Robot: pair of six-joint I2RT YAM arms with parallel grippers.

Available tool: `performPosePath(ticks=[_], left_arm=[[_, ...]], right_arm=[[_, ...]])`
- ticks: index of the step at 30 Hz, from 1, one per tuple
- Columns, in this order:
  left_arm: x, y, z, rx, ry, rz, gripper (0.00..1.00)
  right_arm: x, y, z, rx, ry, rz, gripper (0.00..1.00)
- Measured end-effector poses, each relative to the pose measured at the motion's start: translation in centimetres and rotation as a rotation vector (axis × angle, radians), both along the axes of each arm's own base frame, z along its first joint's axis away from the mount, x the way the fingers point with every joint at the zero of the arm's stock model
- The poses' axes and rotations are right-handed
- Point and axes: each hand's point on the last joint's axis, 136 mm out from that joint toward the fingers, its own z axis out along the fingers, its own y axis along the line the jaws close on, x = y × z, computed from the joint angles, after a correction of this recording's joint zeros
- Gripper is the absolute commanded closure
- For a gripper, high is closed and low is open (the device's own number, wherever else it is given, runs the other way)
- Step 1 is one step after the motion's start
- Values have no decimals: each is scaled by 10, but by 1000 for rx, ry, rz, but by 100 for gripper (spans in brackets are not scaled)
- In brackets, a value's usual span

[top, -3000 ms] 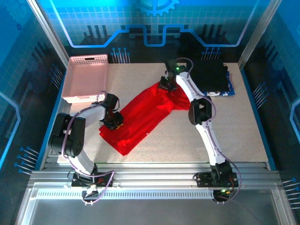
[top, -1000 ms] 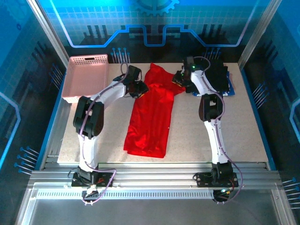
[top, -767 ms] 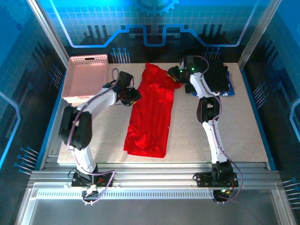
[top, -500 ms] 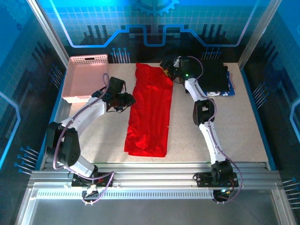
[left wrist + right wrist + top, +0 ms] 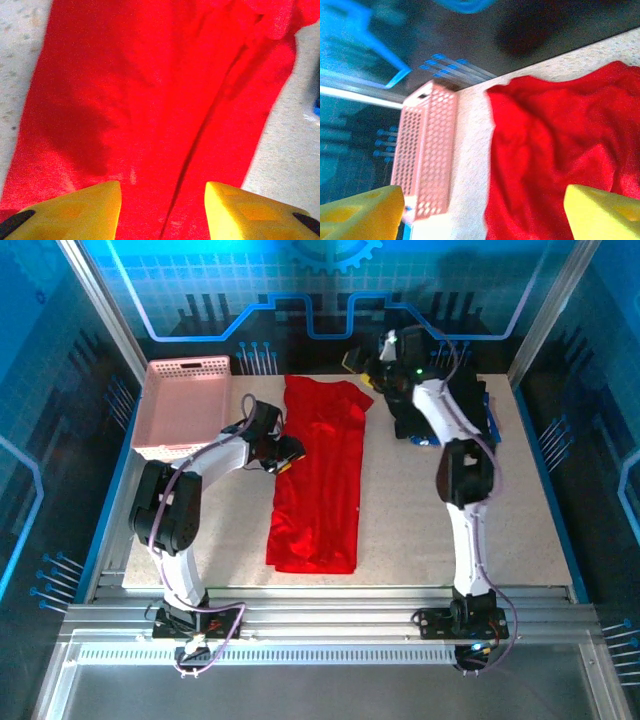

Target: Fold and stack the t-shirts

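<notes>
The red t-shirt (image 5: 320, 480) lies flat as a long strip down the middle of the table (image 5: 420, 520), its top end at the far edge. The left gripper (image 5: 283, 454) sits at the shirt's left edge, fingers spread and empty. The right gripper (image 5: 362, 365), likewise spread and empty, is by the shirt's far right corner, seemingly raised, beside the dark folded shirts (image 5: 478, 405).

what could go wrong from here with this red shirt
The red t-shirt looks bunched at its far right corner; folding now might lock in wrinkles. The open left gripper sits over its left edge and could pinch several layers. The right arm crosses the dark folded shirts and might nudge them.
</notes>
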Motion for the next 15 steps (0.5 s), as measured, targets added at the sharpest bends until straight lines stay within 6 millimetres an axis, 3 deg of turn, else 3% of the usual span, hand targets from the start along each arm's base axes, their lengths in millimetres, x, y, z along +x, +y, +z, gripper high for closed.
performPosePath(ticks=[2, 3, 4, 6, 8, 10, 13, 15], left_arm=[[0, -3, 9, -22, -14, -10, 49], [-2, -4, 13, -30, -16, -15, 49], [-6, -4, 16, -36, -20, -17, 49], [-23, 1, 20, -45, -16, -14, 48], [-51, 8, 21, -49, 4, -1, 47], [-86, 19, 20, -43, 26, 9, 46], [-135, 28, 14, -37, 69, 17, 46], [-162, 30, 6, -10, 106, 3, 46]], right_arm=[[-44, -5, 43, -41, -42, 20, 18], [-77, -5, 62, -59, -57, 39, 18], [-107, -5, 69, -75, -58, 58, 18], [-165, -1, 63, -97, -22, 99, 19], [-221, 2, 33, -116, 61, 143, 19], [-280, -4, -18, -143, 197, 176, 21], [-349, -14, -81, -169, 368, 208, 22], [-389, -16, -108, -183, 438, 249, 22]])
